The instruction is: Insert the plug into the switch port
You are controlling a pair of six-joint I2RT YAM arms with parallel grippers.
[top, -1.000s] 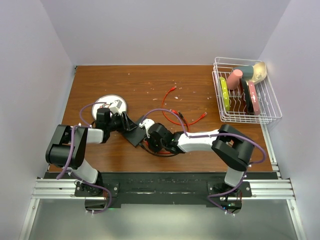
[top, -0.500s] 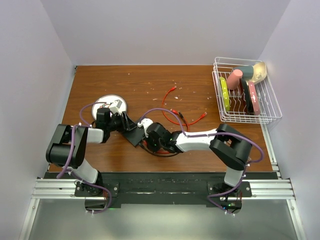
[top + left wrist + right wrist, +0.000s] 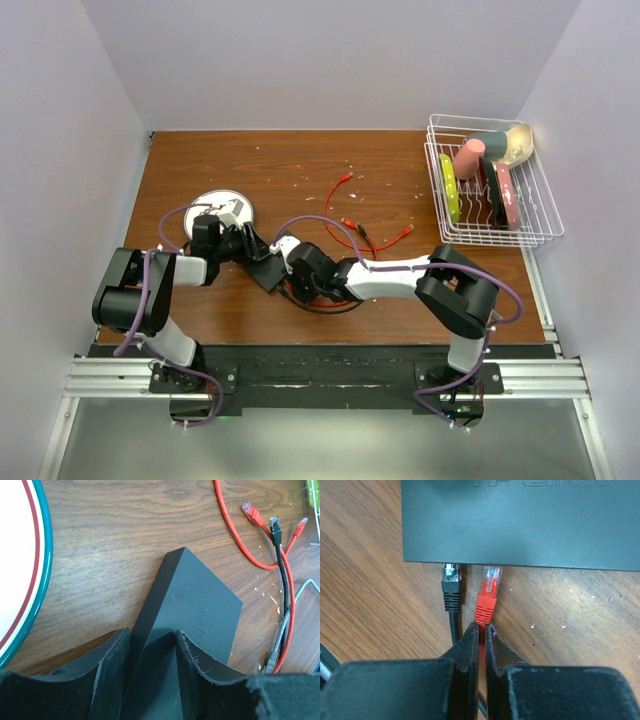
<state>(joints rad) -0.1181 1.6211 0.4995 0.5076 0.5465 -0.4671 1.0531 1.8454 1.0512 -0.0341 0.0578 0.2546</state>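
Brown wood table [image 3: 300, 160], pale walls on three sides. My right claw [image 3: 481, 629] is pinched tight on the rear of the red plug [image 3: 489, 592]. The plug's nose meets the port edge of the switch [image 3: 520, 525], just right of a black plug [image 3: 451, 587] at the same edge. Can't tell how deep either one sits. My left claw [image 3: 151, 639] is partly open around the opposite end of the switch, one finger on each side. The switch sits left of centre near the front of the table, between both claws. White plate [image 3: 20, 555] with a teal and red rim is past my left claw. Loose red cable [image 3: 335, 215] lies mid-table beyond the switch. Wire dish rack [image 3: 445, 190] with dishes is at the far right.
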